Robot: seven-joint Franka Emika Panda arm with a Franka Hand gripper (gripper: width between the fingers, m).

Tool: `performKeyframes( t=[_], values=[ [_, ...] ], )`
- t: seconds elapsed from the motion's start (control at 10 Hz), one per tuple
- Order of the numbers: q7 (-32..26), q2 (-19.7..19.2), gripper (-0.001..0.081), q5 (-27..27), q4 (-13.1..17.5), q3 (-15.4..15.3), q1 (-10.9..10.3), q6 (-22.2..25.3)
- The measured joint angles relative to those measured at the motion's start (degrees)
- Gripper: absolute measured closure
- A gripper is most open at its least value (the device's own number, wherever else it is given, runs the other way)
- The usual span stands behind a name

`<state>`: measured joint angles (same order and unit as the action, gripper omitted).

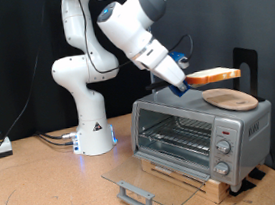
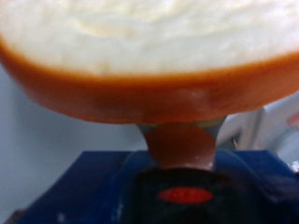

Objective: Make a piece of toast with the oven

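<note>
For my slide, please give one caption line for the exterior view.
Panda hand holds the piece of toast above the wooden plate on the open oven.

1. I see the piece of toast point(image 1: 215, 75) with a pale cream face and orange-brown crust.
2. The oven point(image 1: 200, 132) reads silver-grey to me.
3. The round plate point(image 1: 230, 98) is tan wood.
4. The arm point(image 1: 97, 57) is white.

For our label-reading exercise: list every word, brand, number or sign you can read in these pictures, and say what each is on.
No text can be read.
The oven has marks around its knobs, too small to read.
The piece of toast, the wooden plate and the gripper show no writing.
</note>
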<state>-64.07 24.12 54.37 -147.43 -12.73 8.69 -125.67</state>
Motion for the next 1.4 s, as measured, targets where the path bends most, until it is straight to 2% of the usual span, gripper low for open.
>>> performKeyframes(
  t=[0.5,0.7,1.0,1.4],
  values=[
    [-3.3,0.1,0.0389,-8.2,1.5,8.4,5.4,11.4],
    [-4.0,0.0,0.0389,-9.9,1.9,11.2,7.5,12.8],
    [-4.5,-0.6,0.0389,-16.1,3.0,14.2,10.5,13.8],
    [-9.5,-3.2,0.0389,-20.6,5.9,19.4,13.8,16.4]
  ],
)
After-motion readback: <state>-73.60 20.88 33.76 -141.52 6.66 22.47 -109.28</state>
